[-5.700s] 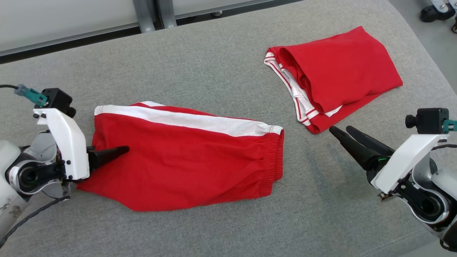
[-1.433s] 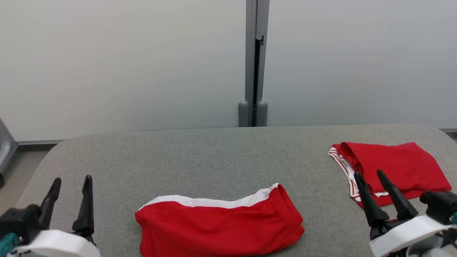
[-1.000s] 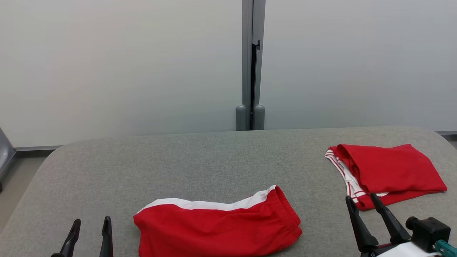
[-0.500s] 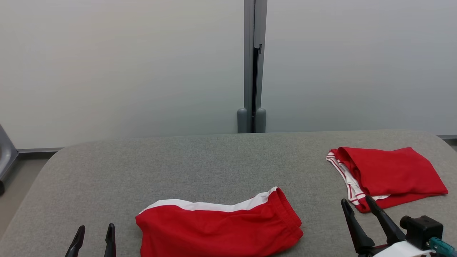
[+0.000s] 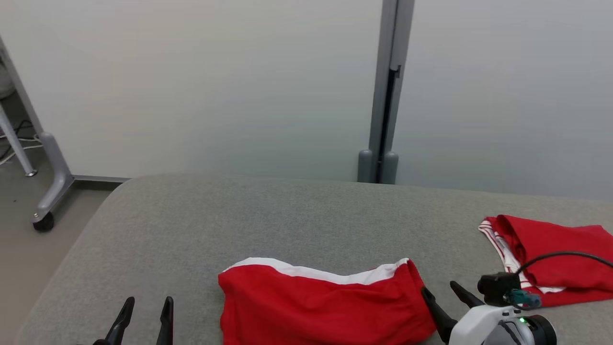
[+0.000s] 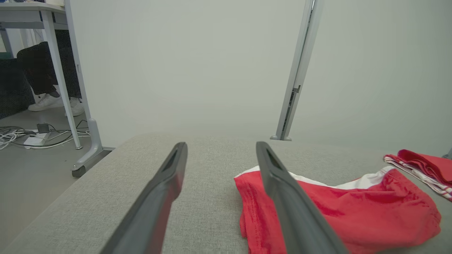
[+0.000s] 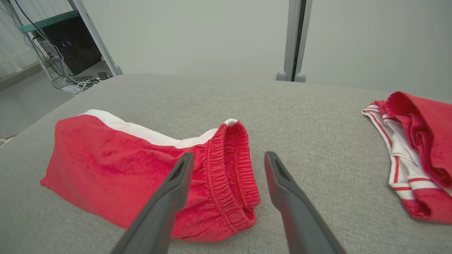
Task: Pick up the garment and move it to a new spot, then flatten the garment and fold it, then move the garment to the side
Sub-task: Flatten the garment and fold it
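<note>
Left tool point(image 5: 148, 301) and right tool point(image 5: 438, 287) hover low over the grey padded tabletop point(image 5: 287, 215), both wide and empty, flanking the red white-striped cloth shorts point(image 5: 316, 306).

Head view: high, facing forward across counter point(image 5: 191, 215) toward wall point(image 5: 191, 96), grey post point(image 5: 395, 38) at 1 o'clock. Wrist views: low, near counter, looking along own fingers point(image 6: 166, 190). Shared: red shorts point(image 5: 325, 306), post, counter.

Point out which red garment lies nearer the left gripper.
The red shorts with the broad white band, in the middle; the other red garment, edged with thin red-and-white stripes, lies far right.
</note>
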Available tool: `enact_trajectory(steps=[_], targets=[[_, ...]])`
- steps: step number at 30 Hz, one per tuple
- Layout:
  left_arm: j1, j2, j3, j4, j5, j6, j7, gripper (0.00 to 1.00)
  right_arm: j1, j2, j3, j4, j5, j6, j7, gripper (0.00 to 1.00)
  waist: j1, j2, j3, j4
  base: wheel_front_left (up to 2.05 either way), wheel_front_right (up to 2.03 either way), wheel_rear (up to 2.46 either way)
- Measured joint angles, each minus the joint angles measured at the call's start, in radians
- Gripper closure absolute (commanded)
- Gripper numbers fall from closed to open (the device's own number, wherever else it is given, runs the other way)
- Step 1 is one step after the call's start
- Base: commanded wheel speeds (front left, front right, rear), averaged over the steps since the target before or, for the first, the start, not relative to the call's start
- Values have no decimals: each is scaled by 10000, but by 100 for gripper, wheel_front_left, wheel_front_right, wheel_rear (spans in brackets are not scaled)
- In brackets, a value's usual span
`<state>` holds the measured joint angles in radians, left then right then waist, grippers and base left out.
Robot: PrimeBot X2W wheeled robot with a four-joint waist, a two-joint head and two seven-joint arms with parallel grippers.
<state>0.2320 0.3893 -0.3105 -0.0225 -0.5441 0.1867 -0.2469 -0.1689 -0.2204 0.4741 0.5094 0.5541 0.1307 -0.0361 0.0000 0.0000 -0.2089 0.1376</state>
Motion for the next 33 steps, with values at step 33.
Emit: enact_trajectory(steps=[33], targets=[[-551,627,-270,-539,73,-142,765,0,-1896,238,-77,5329,1942,0,-320,0,0,0,906,2511,0,0,0]])
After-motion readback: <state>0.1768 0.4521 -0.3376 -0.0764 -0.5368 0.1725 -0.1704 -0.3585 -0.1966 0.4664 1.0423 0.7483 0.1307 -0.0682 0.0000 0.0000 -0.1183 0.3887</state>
